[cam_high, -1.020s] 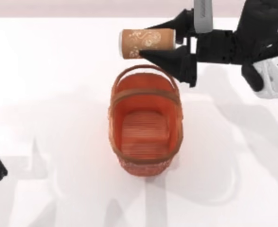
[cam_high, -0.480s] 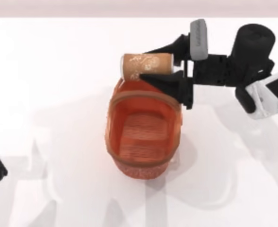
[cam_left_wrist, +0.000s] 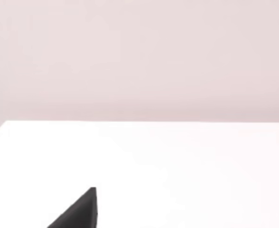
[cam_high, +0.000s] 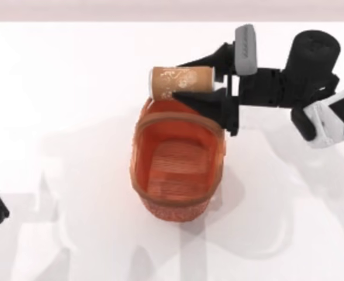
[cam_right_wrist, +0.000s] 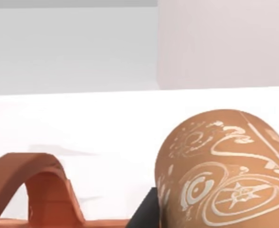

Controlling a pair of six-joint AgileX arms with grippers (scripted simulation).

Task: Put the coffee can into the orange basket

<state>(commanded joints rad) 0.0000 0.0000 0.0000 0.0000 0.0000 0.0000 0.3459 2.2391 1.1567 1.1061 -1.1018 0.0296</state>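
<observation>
While the right gripper [cam_high: 198, 82] clamps the coffee can [cam_high: 181, 82] sideways at the orange basket's [cam_high: 138, 153] twelve o'clock rim, release remains (left arm parked, its jaws unreadable).

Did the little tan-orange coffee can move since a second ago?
Yes. The tan-orange cylindrical coffee can, held in the right pincer, came down the top view toward the oval orange woven basket, now overlapping its far rim.

Right gripper [cam_high: 186, 79] clamping coffee can [cam_high: 181, 82] (lying sideways), over orange basket [cam_high: 138, 153] far rim
</observation>
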